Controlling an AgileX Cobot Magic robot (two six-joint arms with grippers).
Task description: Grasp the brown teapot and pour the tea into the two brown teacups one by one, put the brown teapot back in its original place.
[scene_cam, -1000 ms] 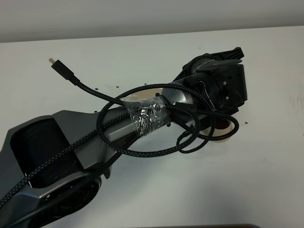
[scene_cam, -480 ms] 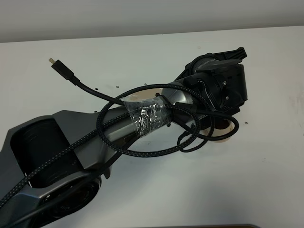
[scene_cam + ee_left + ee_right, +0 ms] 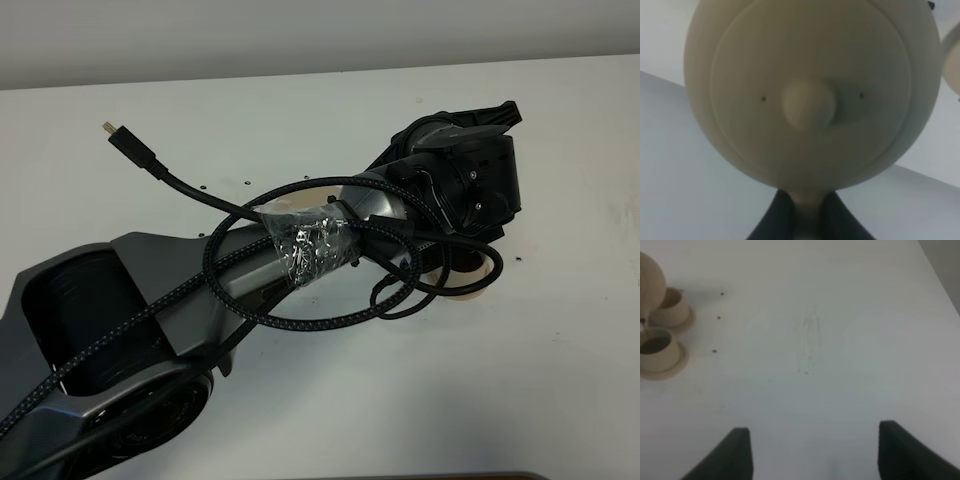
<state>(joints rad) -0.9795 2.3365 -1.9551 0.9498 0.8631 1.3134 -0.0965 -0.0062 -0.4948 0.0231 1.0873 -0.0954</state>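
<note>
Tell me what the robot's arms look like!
The left arm is smooth dark grey with a black wrist block. Black braided cables loop around it, held by crinkly clear tape. The right gripper has two dark, flat fingers.

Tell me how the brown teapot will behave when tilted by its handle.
The brown teapot looks like smooth, rigid ceramic: probably slippery and chip-prone. The left gripper pinches only its thin handle, so the round body may swing. The knobbed lid seems merely seated and could slip off when tilted.
</note>
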